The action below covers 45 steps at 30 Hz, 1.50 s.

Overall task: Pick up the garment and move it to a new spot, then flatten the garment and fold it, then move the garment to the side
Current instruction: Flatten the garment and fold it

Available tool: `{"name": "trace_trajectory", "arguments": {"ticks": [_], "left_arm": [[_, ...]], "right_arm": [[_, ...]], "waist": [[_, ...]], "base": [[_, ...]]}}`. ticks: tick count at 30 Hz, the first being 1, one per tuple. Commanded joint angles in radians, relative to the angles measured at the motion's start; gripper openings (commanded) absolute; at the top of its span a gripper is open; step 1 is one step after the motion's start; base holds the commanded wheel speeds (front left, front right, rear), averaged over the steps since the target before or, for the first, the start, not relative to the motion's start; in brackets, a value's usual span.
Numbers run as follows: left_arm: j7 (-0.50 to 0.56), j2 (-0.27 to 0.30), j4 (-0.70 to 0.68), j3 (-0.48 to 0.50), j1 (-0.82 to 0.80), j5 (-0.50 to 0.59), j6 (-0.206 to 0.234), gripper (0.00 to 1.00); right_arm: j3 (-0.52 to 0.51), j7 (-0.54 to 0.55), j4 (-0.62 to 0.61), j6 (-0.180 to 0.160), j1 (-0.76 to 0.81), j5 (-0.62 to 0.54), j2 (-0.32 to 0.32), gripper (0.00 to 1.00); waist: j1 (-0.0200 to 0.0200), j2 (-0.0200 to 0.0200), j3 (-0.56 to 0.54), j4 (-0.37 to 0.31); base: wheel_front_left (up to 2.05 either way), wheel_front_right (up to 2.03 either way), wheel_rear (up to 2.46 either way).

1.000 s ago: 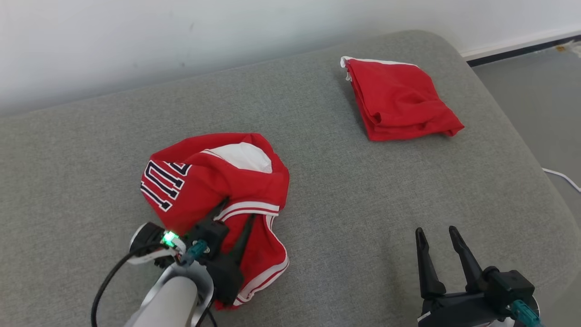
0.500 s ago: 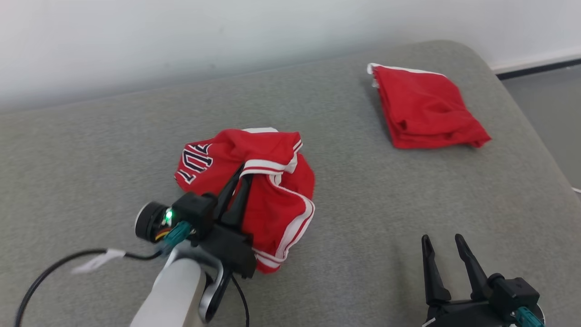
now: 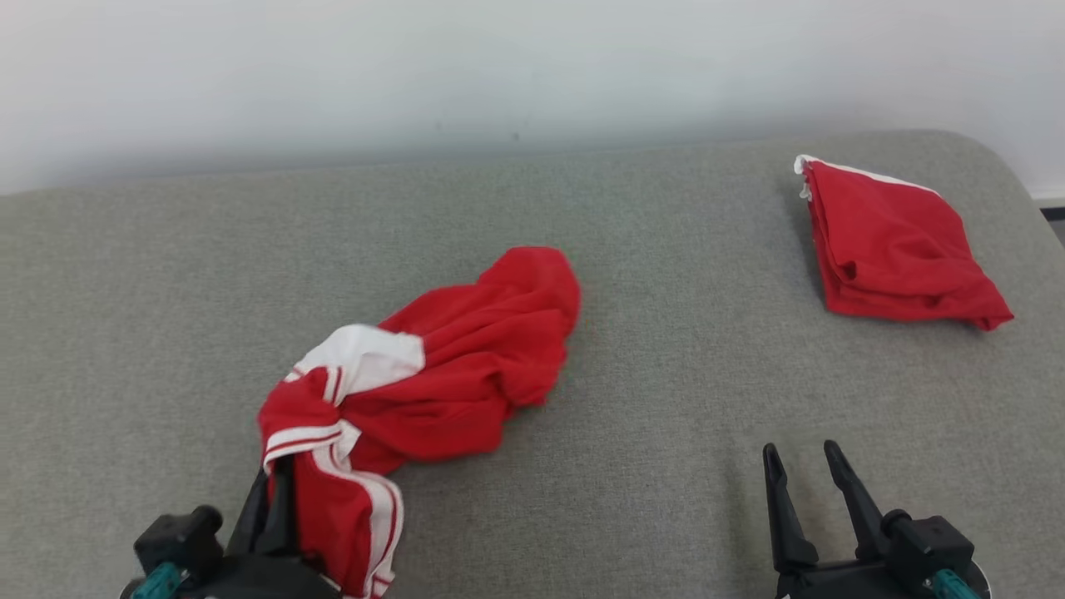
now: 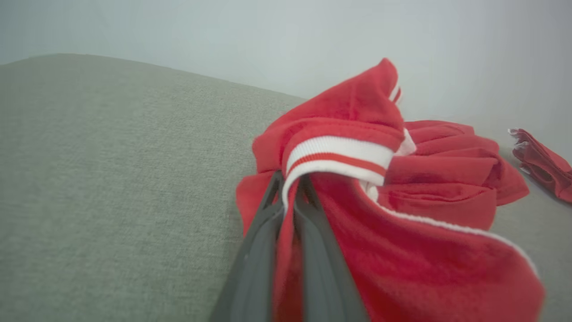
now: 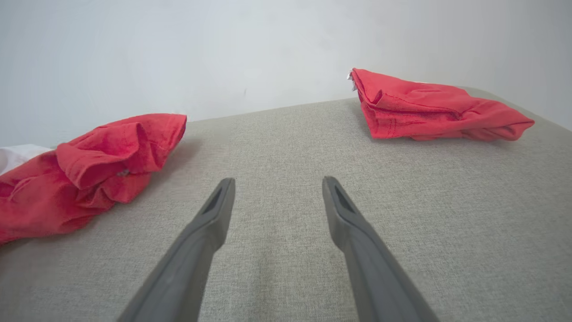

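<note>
The garment [image 3: 466, 358] is a crumpled red jersey with white trim, stretched from the middle of the grey cushion toward the lower left. My left gripper [image 3: 279, 482] is shut on its striped hem at the bottom left, the cloth draping over the fingers. In the left wrist view the garment [image 4: 402, 188] bunches around that gripper [image 4: 290, 188], the white and red band pinched between the closed fingers. My right gripper [image 3: 799, 462] stands open at the lower right, holding nothing. The right wrist view has the right gripper [image 5: 277, 188] above bare cushion, the garment [image 5: 89, 165] off to its left.
A second red garment [image 3: 894, 245], folded, lies at the back right near the cushion's rounded edge; it also shows in the right wrist view [image 5: 429, 109]. The grey cushion [image 3: 666, 416] ends at a pale wall [image 3: 499, 75] behind.
My left gripper closed on the garment's striped hem and dragged it toward the lower left, stretching the cloth out. The camera has also shifted. The right gripper stayed open.
</note>
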Motion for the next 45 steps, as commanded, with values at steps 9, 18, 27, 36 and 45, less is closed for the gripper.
{"name": "trace_trajectory", "arguments": {"ticks": [9, 18, 27, 36, 45], "left_arm": [[-0.002, -0.032, 0.054, 0.107, 0.045, 0.047, -0.008, 1.00], [-0.002, -0.050, -0.062, 0.162, 0.186, 0.064, -0.003, 1.00], [-0.002, -0.052, -0.203, 0.120, 0.231, 0.092, 0.005, 1.00], [-0.002, -0.052, -0.209, 0.025, 0.127, 0.153, 0.027, 1.00], [-0.002, -0.022, -0.098, 0.053, 0.030, 0.224, 0.073, 1.00]], "right_arm": [[-0.014, -0.001, 0.012, -0.002, 0.040, -0.010, 0.000, 1.00], [-0.013, -0.001, 0.005, -0.002, 0.064, 0.014, 0.000, 1.00], [-0.022, -0.001, 0.007, -0.002, 0.065, 0.016, 0.000, 1.00], [-0.009, -0.001, 0.014, -0.002, 0.031, 0.014, 0.000, 1.00], [-0.018, -0.001, 0.027, -0.002, 0.028, 0.015, 0.000, 1.00]], "waist": [[0.0000, 0.0000, -0.050, 0.036], [0.0000, 0.0000, -0.061, 0.065], [0.0000, 0.0000, -0.050, 0.102], [0.0000, 0.0000, -0.030, 0.061], [0.0000, 0.0000, -0.008, -0.007]], "base": [[0.00, 0.00, 0.00], [0.00, 0.00, 0.00], [0.00, 0.00, 0.00], [0.00, 0.00, 0.00], [0.00, 0.00, 0.00]]}}
